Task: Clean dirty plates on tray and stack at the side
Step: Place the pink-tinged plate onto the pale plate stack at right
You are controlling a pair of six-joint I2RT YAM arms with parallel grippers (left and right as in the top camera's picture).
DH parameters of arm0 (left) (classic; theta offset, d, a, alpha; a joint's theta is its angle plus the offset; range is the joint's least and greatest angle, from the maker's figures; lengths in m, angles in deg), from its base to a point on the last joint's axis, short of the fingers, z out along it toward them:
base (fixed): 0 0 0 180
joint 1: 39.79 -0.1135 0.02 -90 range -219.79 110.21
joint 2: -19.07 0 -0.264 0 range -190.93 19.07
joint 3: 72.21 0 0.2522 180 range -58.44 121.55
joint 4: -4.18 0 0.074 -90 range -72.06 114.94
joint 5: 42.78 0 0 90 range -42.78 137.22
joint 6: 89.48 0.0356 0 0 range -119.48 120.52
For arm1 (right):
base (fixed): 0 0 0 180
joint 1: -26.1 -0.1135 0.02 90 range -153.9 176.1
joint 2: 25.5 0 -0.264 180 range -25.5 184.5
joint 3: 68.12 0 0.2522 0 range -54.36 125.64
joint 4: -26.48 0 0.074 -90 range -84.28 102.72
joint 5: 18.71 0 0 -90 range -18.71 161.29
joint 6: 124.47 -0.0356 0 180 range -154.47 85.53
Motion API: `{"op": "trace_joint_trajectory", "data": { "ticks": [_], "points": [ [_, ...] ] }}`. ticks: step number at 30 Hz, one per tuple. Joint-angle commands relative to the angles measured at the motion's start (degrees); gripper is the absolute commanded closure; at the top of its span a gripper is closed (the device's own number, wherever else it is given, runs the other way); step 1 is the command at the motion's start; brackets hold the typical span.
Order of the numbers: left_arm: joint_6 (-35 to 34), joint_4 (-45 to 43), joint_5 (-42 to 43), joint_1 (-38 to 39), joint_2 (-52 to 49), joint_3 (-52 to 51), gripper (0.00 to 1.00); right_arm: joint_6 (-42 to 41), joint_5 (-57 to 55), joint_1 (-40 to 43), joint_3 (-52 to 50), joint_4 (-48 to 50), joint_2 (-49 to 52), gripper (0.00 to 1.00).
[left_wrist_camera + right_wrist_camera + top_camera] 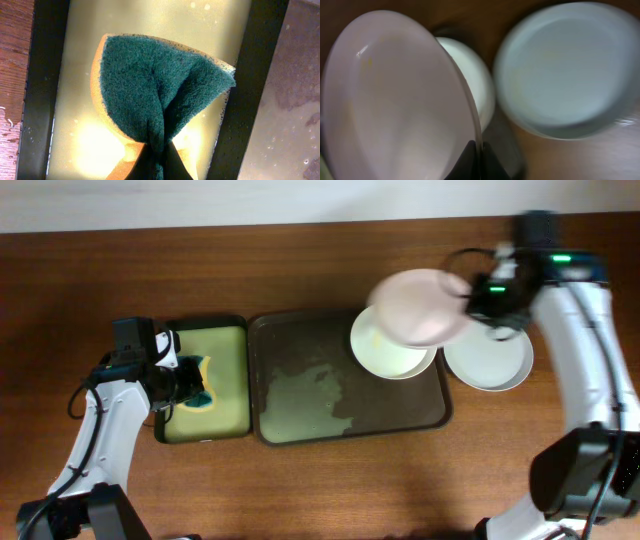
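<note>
Plate (420, 307) in right tool (472, 294) overhangs tray (300, 345) corner.

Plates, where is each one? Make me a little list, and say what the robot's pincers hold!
lifted plate: tilted, gripped by the right pincer
second plate: flat in the brown tray, far right corner
third plate: on the table, right of the tray
left pincer: pinching a green sponge over the small tray
</note>
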Motion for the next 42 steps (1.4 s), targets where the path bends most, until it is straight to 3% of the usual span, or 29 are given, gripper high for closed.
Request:
{"op": "trace_joint_trajectory", "data": {
  "ticks": [1, 4, 9, 10, 11, 12, 14, 17, 19, 22, 29, 33, 42],
  "points": [
    [0.72, -0.15, 0.22, -0.04, -0.42, 0.0, 1.0, 4.09, -0.09, 11.23, 0.17, -3.5, 0.52, 0.96],
    [0.72, -0.17, 0.2, -0.04, -0.42, 0.0, 1.0, 4.09, -3.34, 17.99, -3.48, -2.14, 1.62, 0.96],
    [0.72, -0.22, 0.2, -0.04, -0.42, 0.0, 1.0, 4.02, -7.41, 19.06, -18.08, 12.13, 2.32, 0.95],
    [0.72, -0.24, 0.17, -0.04, -0.42, 0.0, 1.0, 4.04, -7.41, 19.06, -18.62, 13.35, 2.32, 0.81],
    [0.74, -0.24, 0.17, -0.04, -0.42, 0.0, 1.0, 4.07, -7.37, 19.06, -18.6, 13.64, 2.32, 0.58],
    [0.72, -0.24, 0.2, -0.04, -0.42, 0.0, 1.0, 5.97, 0.66, 18.99, -17.16, 11.21, 2.29, 0.32],
    [0.72, -0.46, 0.2, -0.04, -0.42, 0.0, 1.0, 10.75, 6.16, 16.11, -11.34, 5.22, 2.29, 0.3],
    [0.72, -0.63, 0.2, -0.04, -0.42, 0.0, 1.0, 11.37, 6.14, 5.35, -5.49, -3.5, 2.29, 0.31],
    [0.72, -0.61, 0.2, -0.04, -0.42, 0.0, 1.0, 10.49, 5.7, -2.73, -6.95, -3.37, 2.58, 0.47],
    [0.72, -0.35, 0.22, -0.04, -0.42, 0.0, 1.0, -2.38, -2.51, -10.67, -13.14, 3.8, 2.73, 0.55],
    [0.72, -0.2, 0.22, -0.04, -0.42, 0.0, 1.0, -10.45, -6.62, -11.37, -26.84, 23.89, 2.93, 0.72],
    [0.72, -0.2, 0.22, -0.04, -0.42, 0.0, 1.0, -14.05, -10.21, -11.39, -31.63, 29.79, 2.95, 0.83],
    [0.72, -0.2, 0.22, -0.04, -0.42, 0.0, 1.0, -14.08, -5.86, -11.63, -34.53, 34.77, 2.95, 0.84]
  ]
}}
